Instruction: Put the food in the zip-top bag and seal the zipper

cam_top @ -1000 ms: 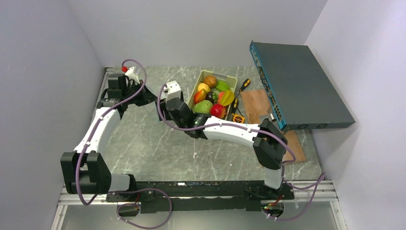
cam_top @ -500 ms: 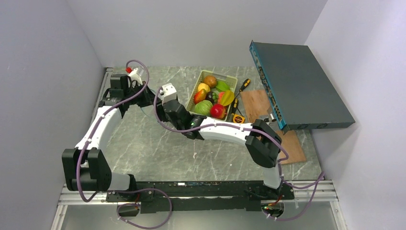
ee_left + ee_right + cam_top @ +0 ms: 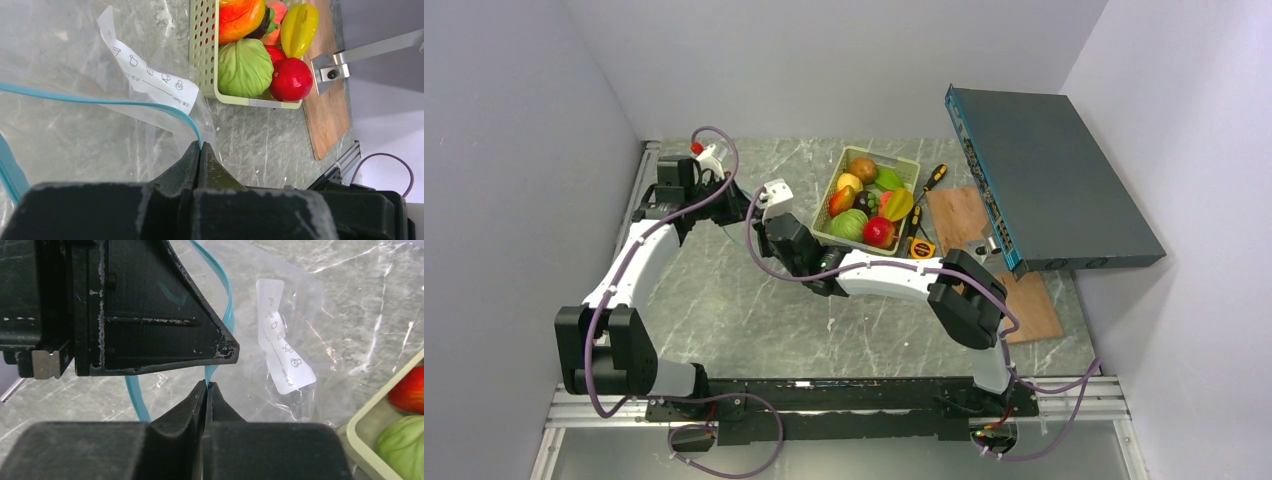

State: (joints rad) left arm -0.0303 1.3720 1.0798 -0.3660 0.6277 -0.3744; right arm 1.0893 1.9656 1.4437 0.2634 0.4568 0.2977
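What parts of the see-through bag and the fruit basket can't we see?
Top view: zip-top bag almost invisible, clear, partly under the right arm.
Left wrist view: bag's left side and basket far end cut by frame edges.
Right wrist view: left gripper blocks part of the zipper loop.

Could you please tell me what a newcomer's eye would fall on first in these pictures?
Probably the brightly coloured food heaped in the pale green basket at the far middle of the table, next to a large flat dark teal box on the right. Closer in, the left gripper and right gripper each have their jaws shut on the blue zipper of the clear zip-top bag, left of the basket.
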